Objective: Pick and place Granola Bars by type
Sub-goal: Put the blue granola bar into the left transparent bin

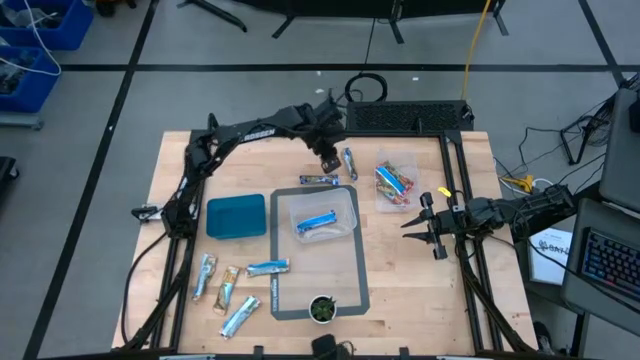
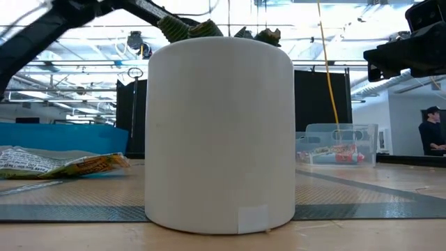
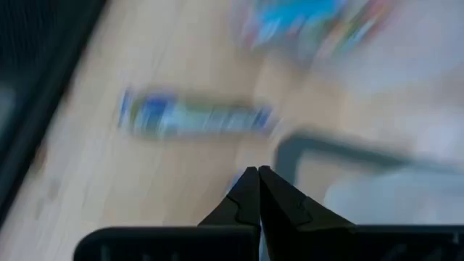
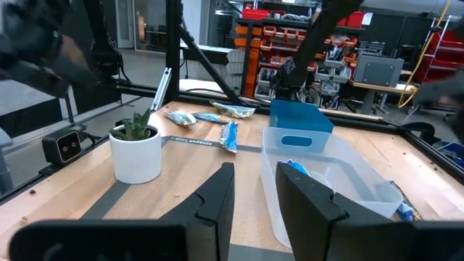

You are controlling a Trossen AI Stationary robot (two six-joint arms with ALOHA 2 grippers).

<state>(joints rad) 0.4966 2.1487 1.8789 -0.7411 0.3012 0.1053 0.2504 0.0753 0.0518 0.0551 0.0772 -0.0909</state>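
Left gripper point(image 1: 327, 160) hung pinched shut w/ nothing in it; I saw two granola bars point(image 1: 319, 180) on bare wood just beside it. Right gripper point(image 1: 425, 222) waited apart, fingers spread, clear bin point(image 1: 349, 205) w/ a blue bar point(image 1: 316, 221) ahead.

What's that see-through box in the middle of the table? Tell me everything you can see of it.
The clear plastic bin is a rectangular, open-topped tub with see-through walls. It sits upright on the far half of the grey mat, beside the blue bin. One blue-wrapped granola bar lies tilted inside. Neither hand touches it.
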